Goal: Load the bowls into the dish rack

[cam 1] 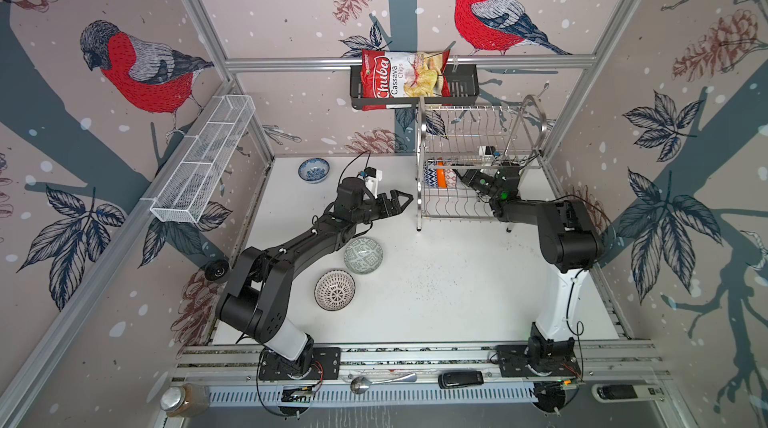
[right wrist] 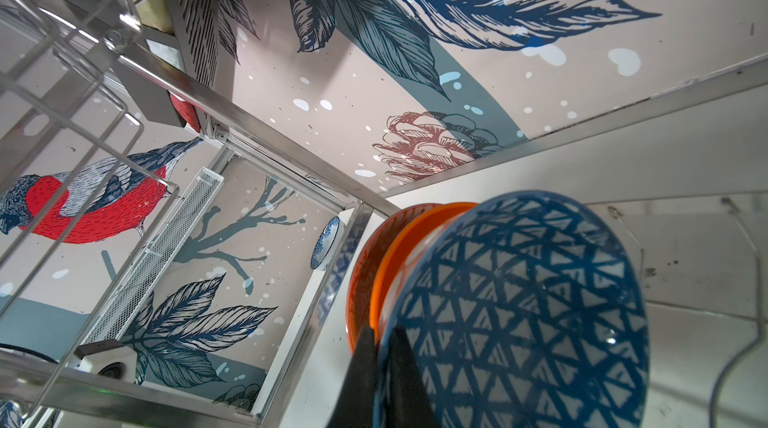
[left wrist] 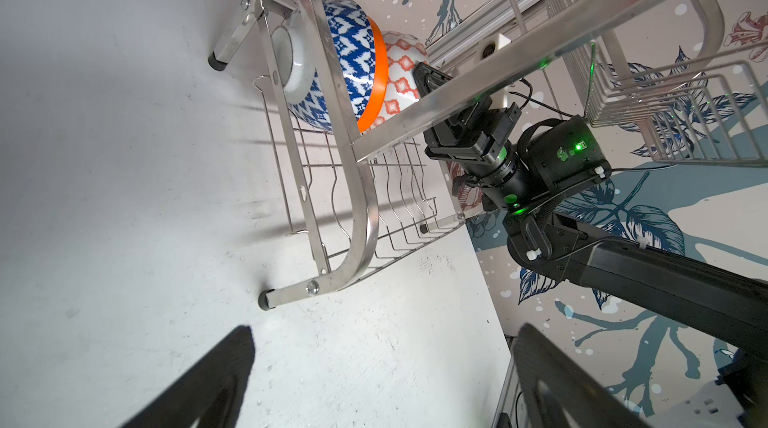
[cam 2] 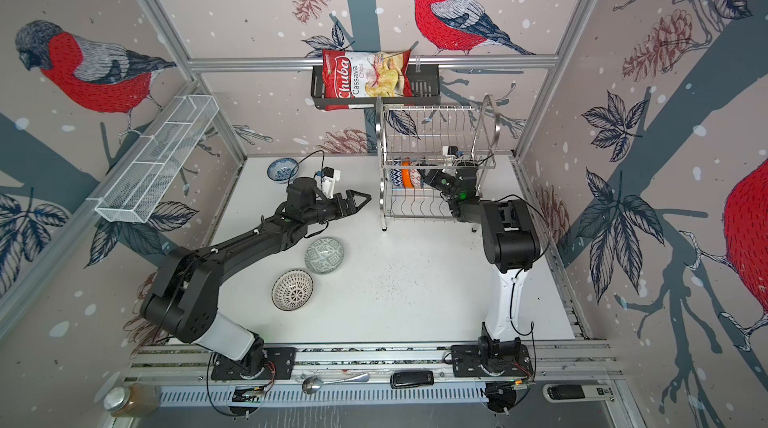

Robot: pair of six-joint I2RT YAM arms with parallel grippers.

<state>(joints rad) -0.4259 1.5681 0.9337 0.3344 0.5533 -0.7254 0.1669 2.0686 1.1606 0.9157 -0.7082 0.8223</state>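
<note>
**Status.** Three of the six bowls are in the dish rack (cam 1: 421,205), which stands at 1 o'clock on the bench (cam 1: 440,280). On its lower tier the orange bowl (right wrist: 415,234) stands on edge, with a zigzag-patterned bowl on its 9 o'clock side. The blue triangle-patterned bowl (right wrist: 519,313) stands just beside it, on the 3 o'clock side. The right gripper (right wrist: 382,332) is pinched tight on that blue bowl's rim, so we judge this placement unfinished until release. The upper tier holds no bowl.

**Outstanding.** Three bowls lie on the bench:
- The blue-floral bowl (cam 1: 313,170) is at 11 o'clock.
- The grey-green bowl (cam 1: 363,255) is at 9 o'clock, near the middle.
- The dotted bowl (cam 1: 334,290) is at 8 o'clock, just beside the grey-green one.

The left gripper (cam 1: 397,199) hovers wide and empty near the rack's 9 o'clock side.

**Count.** Six bowls, one rack, two grippers.
</note>
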